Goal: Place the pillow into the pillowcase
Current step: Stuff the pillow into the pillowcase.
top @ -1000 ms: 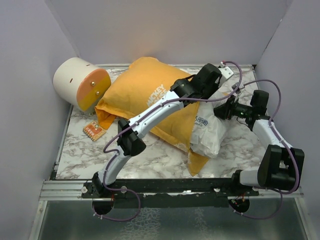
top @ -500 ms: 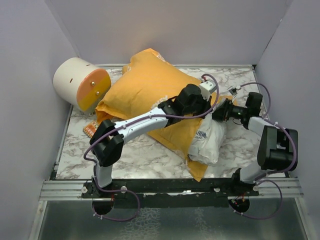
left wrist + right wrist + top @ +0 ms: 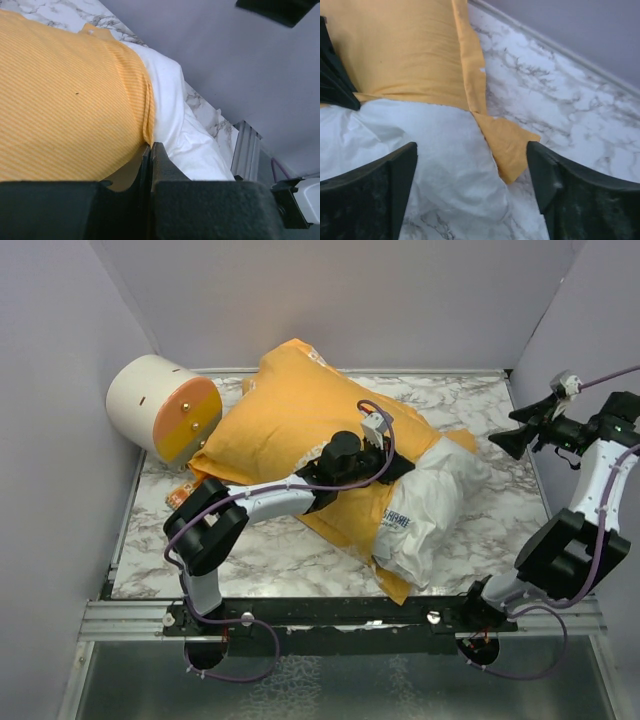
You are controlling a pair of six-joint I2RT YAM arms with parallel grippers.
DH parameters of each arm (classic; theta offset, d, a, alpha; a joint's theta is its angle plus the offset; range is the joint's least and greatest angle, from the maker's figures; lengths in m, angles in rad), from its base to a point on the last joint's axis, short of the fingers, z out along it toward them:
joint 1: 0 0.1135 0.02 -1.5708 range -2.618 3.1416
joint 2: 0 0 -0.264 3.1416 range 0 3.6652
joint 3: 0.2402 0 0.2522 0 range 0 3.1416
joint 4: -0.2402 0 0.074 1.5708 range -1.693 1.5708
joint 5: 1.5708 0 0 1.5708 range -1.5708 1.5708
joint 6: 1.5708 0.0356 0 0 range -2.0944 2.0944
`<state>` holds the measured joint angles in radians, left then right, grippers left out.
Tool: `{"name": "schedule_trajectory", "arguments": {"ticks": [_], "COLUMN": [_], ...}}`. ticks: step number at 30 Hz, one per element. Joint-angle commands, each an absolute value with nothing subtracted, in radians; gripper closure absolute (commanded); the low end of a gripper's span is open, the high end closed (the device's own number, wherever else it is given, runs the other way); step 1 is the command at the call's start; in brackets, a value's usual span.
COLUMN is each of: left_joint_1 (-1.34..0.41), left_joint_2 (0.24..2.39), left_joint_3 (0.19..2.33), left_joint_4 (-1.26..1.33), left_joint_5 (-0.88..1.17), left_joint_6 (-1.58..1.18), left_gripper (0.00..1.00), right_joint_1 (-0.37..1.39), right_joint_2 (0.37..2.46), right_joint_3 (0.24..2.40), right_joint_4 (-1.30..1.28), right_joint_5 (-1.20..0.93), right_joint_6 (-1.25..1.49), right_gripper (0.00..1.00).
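Jaws pressed together on the left gripper (image 3: 150, 150), and the wrist view suggested they pinched the hem of the pillowcase (image 3: 290, 410) at its mouth. The right gripper (image 3: 472, 200) had its jaws spread wide on nothing, raised above the marble table (image 3: 480, 400) and well apart from the cloth. The pillow (image 3: 430, 505) lay mostly inside the case, its bare white end bulging out of the mouth just past the left jaws and below the right jaws.

The biggest risk, as I judged it, was that a pull by the left jaws alone would drag case and pillow together across the table, since nothing held the pillow back. Next, the thin hem could slip out of so narrow a pinch, or bunch up on the plump end. A lesser worry was that the right jaws, coming down, might catch the loose orange corner beneath them rather than the pillow.

Counted: one pillowcase, one pillow, one cream-and-orange cylinder (image 3: 160, 405) far to the left of both jaws, and one small orange patterned thing (image 3: 183, 492), half hidden by the left arm
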<state>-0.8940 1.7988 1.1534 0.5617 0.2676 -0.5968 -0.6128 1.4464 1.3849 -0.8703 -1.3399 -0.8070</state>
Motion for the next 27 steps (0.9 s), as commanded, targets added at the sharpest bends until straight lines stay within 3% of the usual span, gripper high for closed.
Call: {"name": "schedule_trajectory", "arguments": {"ticks": [1,4,8,11,13,15,17,21,27], "left_joint_1": [-0.92,-0.922,-0.935,-0.96,-0.973,-0.981,-0.987,-1.012,-1.046], "left_joint_2": [1.83,1.812,1.798,1.788,1.788,1.802,1.839,1.984,2.259], "left_joint_3": [1.09,1.091,1.13,1.212,1.289,1.4,1.543,1.935,2.584], "left_joint_4": [0.506,0.508,0.497,0.445,0.416,0.386,0.349,0.23,0.028], "left_joint_5": [0.389,0.394,0.42,0.431,0.438,0.446,0.457,0.493,0.499], "left_joint_6": [-0.652,-0.648,-0.639,-0.597,-0.562,-0.536,-0.52,-0.489,-0.476], "left_gripper": [1.0,1.0,1.0,1.0,1.0,1.0,1.0,1.0,1.0], "right_joint_1": [-0.605,-0.562,-0.413,-0.287,-0.217,-0.177,-0.172,-0.178,-0.295], "right_joint_2": [1.64,1.671,1.627,1.635,1.628,1.595,1.528,1.31,1.307], "right_joint_3": [1.367,1.26,1.072,1.005,0.987,0.998,1.026,1.021,1.229], "right_joint_4": [-1.186,-1.157,-0.829,-0.718,-0.667,-0.621,-0.501,0.139,0.569], "right_joint_5": [-1.25,-1.254,-1.223,-1.259,-1.304,-1.371,-1.451,-1.311,-1.076], "right_joint_6": [-1.12,-1.154,-0.935,-0.841,-0.782,-0.71,-0.548,0.16,0.53], "right_gripper": [0.01,0.0,0.0,0.03,0.29,0.66,0.88,0.99,0.99]}}
